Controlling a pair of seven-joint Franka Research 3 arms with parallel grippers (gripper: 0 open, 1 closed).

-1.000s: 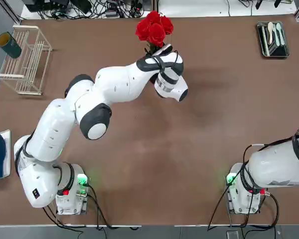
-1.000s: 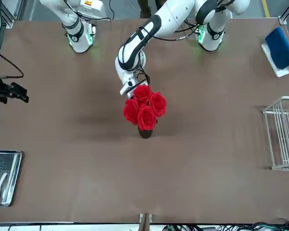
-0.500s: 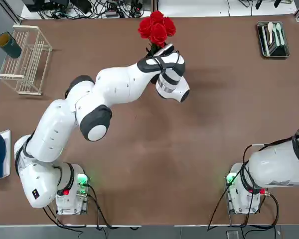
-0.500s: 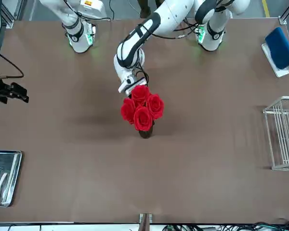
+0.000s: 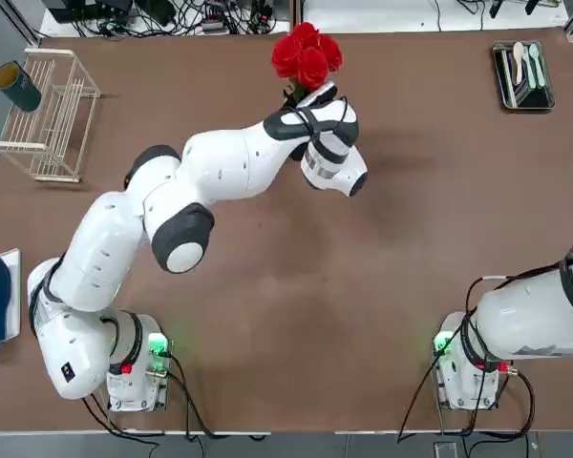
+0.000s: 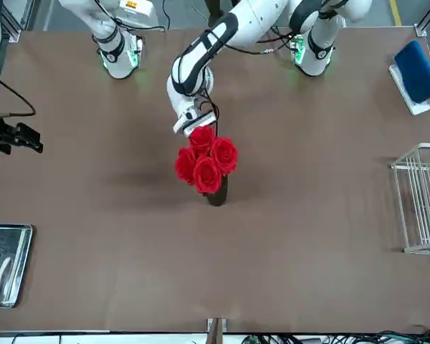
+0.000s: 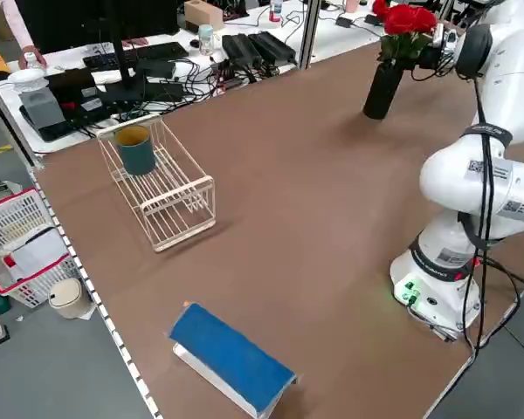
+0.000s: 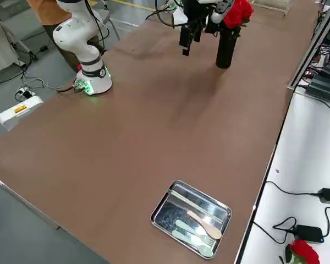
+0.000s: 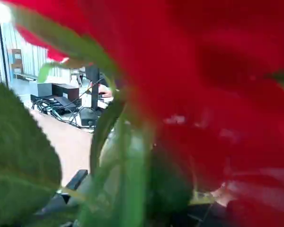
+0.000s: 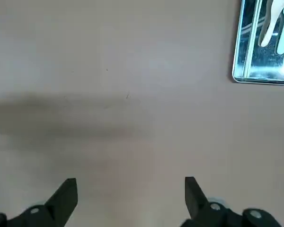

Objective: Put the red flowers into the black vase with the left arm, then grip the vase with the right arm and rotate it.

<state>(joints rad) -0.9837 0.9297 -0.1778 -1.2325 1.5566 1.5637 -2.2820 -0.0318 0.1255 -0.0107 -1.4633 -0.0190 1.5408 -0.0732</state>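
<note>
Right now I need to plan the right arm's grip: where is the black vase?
The black vase stands mid-table toward the far edge, under the red flowers, beside the left gripper.

— What surrounds the brown table [image 5: 296,286]?

— Beyond its far edge runs a white bench [image 7: 148,61] crowded with black cables, power strips and a monitor. Left of the table, grey floor [image 7: 35,367] holds a white crate [image 7: 17,240] with red trim.

— And on the table's right side?

— Grey floor [image 8: 22,44] again, with a white box [image 8: 19,113] near its corner.
</note>
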